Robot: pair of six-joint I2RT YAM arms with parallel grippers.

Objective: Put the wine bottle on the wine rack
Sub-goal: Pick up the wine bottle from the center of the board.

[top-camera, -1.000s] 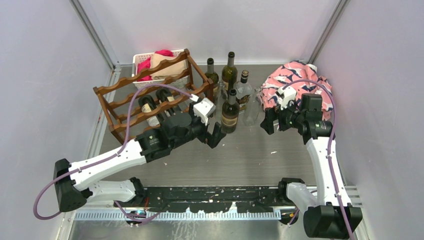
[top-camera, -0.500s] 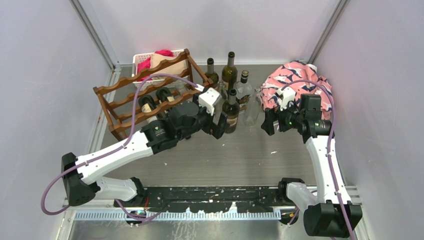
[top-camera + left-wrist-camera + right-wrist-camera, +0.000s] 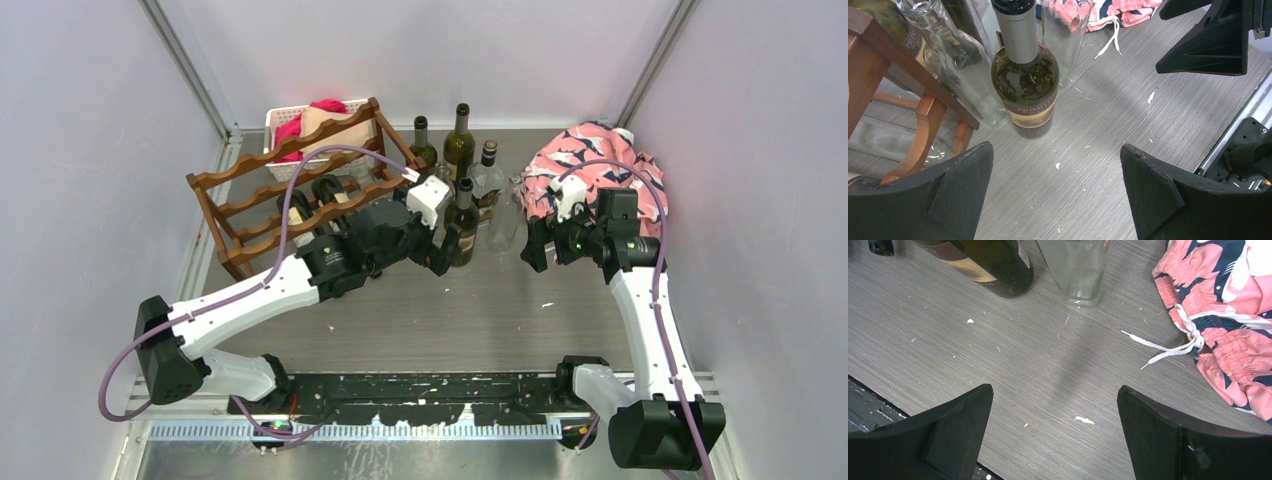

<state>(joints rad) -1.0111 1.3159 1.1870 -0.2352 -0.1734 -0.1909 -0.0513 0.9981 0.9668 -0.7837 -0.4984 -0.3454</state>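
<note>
From above, your left gripper (image 3: 446,252) sits just short of the upright wine bottle (image 3: 461,228) right of the wine rack (image 3: 300,136), while its wrist view shows wide jaws holding nothing; your right gripper (image 3: 533,245) gapes too.

White arms (image 3: 240,300), black joints (image 3: 330,262), seemingly purple cables (image 3: 101,390)

Robot lab, bare walled enclosure (image 3: 430,60)
</note>
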